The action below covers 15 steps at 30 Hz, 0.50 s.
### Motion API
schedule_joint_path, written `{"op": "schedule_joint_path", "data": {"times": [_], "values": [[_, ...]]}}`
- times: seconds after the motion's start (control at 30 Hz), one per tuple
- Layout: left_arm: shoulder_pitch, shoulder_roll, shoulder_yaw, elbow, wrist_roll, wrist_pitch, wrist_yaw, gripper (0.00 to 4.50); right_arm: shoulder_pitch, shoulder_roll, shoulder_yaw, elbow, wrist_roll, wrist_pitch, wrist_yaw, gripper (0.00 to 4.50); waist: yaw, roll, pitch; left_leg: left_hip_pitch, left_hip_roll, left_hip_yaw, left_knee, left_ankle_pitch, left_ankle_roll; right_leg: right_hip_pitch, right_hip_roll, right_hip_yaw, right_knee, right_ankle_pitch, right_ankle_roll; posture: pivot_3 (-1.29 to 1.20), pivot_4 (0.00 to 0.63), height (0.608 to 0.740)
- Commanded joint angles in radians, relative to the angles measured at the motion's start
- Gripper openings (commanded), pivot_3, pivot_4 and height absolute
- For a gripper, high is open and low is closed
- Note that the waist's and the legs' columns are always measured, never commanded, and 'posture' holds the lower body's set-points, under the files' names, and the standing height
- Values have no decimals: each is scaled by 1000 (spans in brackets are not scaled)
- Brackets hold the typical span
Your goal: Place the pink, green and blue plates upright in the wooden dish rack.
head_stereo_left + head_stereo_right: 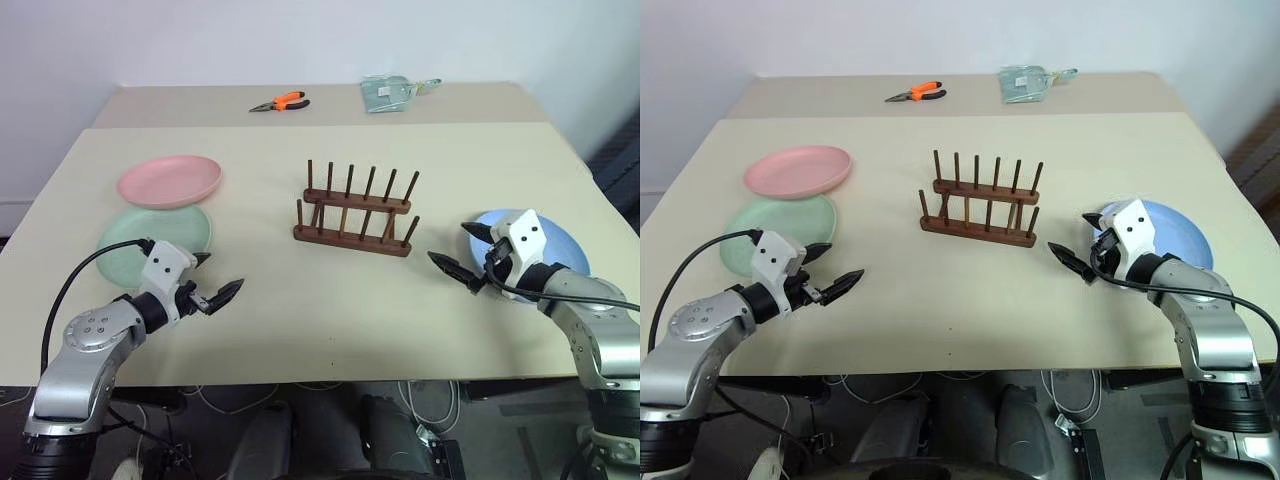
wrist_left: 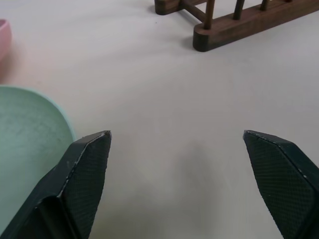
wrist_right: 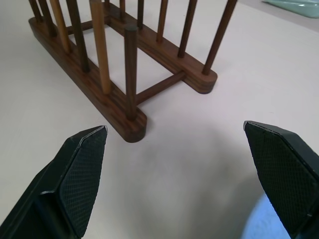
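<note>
The wooden dish rack (image 1: pixel 354 212) stood empty near the middle of the bench (image 1: pixel 300 320), its two rows of thin upright pegs running roughly parallel to the far edge. All three plates lay flat on the bench, none in the rack. The pink plate (image 1: pixel 169 180) sat toward the left edge, well apart from the rack. The green plate (image 1: pixel 155 238) lay just nearer than the pink one, their rims touching or overlapping where they met. The blue plate (image 1: pixel 560 245) lay toward the right edge, partly hidden behind the right arm.

The left pincer (image 1: pixel 218 288) hovered over bare bench beside the green plate's near right rim, its two black fingers spread wide and holding nothing; in the left wrist view the fingers (image 2: pixel 82 174) framed empty bench, with the green plate at one side and an end of the rack beyond. The right pincer (image 1: pixel 462 255) hung at the blue plate's left rim, likewise released and empty, pointed toward the rack's right end; in the right wrist view its fingertips (image 3: pixel 82 172) stood well apart with the rack's end close ahead.

Along the far edge of the bench lay orange-handled pliers (image 1: pixel 281 102) and a pale green packet (image 1: pixel 388 93).
</note>
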Motion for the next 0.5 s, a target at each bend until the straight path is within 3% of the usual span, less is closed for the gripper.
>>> {"op": "schedule_joint_path", "data": {"times": [0.03, 0.27, 0.4, 0.5], "values": [[-30, 5, -8, 14, 24, -49, 4, 4431, -28, -12, 1, -1, -20, -29, -9, 4500, 0, 0, 0, 0, 0, 0, 0, 0, 0, 0, 0, 0, 0, 0, 0, 0, 150, 740], [-158, -11, -107, 157, 54, -102, -57, 4431, -44, -9, 26, 10, -21, -16, 12, 4500, 4, 0, 0, 0, 0, 0, 0, 0, 0, 0, 0, 0, 0, 0, 0, 0, 150, 740], [-357, -51, -224, 379, 94, -175, -158, 4431, -16, 7, 46, -55, -45, -22, -16, 4500, 12, 0, 0, 0, -1, 0, 1, 0, 0, 1, 0, 0, 0, 0, 1, 0, 150, 740], [-561, -117, -323, 659, 185, -285, -206, 4431, 19, 23, 54, -102, -62, -17, -54, 4500, 23, -1, 0, 0, -1, 0, 1, 0, 0, 1, 0, -1, 0, 2, 4, 0, 150, 740]]}}
